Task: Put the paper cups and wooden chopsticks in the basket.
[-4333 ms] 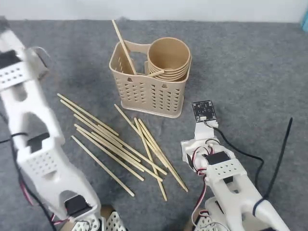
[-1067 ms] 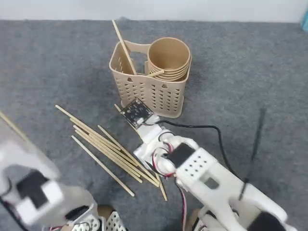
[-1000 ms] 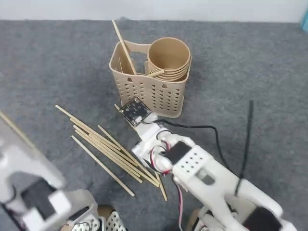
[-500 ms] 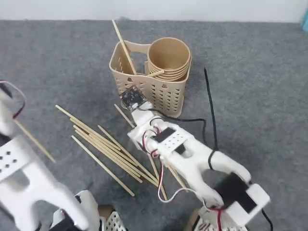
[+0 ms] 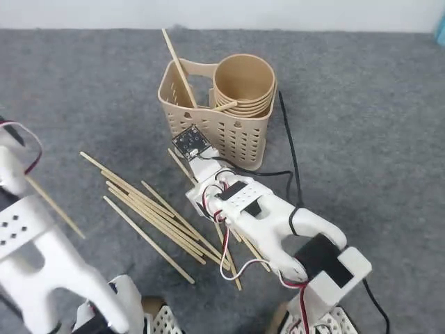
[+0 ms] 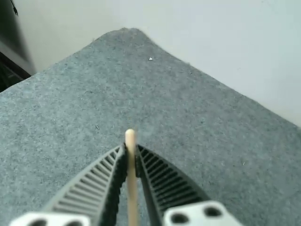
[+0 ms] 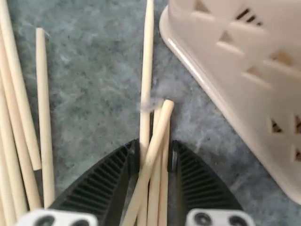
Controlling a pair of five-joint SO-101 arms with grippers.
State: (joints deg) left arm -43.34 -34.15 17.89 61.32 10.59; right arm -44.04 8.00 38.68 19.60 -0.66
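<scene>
High view: basket (image 5: 215,136) sits on grey carpet (image 5: 361,139). Paper cups (image 5: 243,83) are stacked in one of its compartments. A standing chopstick (image 5: 179,66) leans tilted in the compartment next to them, sticking out above the rim. Loose chopsticks (image 5: 149,209) lie fanned on the carpet, in front of the basket and off toward the left arm's side, not touching it.

Right gripper (image 7: 154,147) is low at the foot of the basket's front wall. Its jaws are closing on a small bundle (image 7: 157,141) of three or so sticks whose tips end just beside the basket base.

Left gripper (image 6: 130,149) is well apart from the basket, over bare carpet. Its claw pinches a single chopstick (image 6: 130,139), the tip poking out past the fingertips.
</scene>
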